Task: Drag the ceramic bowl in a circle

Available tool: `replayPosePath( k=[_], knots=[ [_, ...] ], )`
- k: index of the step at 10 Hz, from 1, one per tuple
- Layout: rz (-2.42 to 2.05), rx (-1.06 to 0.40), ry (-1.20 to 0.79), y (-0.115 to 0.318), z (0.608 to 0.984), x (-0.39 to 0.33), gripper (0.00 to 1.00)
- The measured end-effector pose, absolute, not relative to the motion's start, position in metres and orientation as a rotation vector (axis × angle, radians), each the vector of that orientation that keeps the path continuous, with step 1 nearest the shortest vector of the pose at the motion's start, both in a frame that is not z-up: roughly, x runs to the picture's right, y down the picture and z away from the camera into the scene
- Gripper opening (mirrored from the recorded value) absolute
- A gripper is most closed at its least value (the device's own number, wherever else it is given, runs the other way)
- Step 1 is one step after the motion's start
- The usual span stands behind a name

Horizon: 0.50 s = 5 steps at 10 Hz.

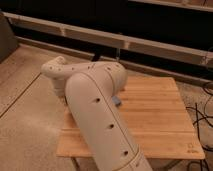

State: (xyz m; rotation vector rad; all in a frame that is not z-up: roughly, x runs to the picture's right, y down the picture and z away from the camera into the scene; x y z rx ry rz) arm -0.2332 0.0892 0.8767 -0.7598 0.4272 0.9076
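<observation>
My thick white arm [95, 107] fills the middle of the camera view and bends over the left part of the wooden table [160, 117]. The gripper is hidden behind the arm, somewhere over the table's left side. The ceramic bowl is hidden too. A small grey-blue piece [116, 101] peeks out at the arm's right edge; I cannot tell what it is.
The table's right half shows bare wooden slats. Black cables [202, 120] lie on the floor to the right of the table. A dark wall with a pale rail [150, 42] runs along the back. Speckled floor [25, 105] lies to the left.
</observation>
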Motion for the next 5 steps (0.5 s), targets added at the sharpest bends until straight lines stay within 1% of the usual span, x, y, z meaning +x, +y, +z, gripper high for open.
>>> replayPosePath(
  k=[5],
  knots=[
    [0.897, -0.766, 0.445, 0.0924, 0.8789, -0.2311, 0.75]
  ],
)
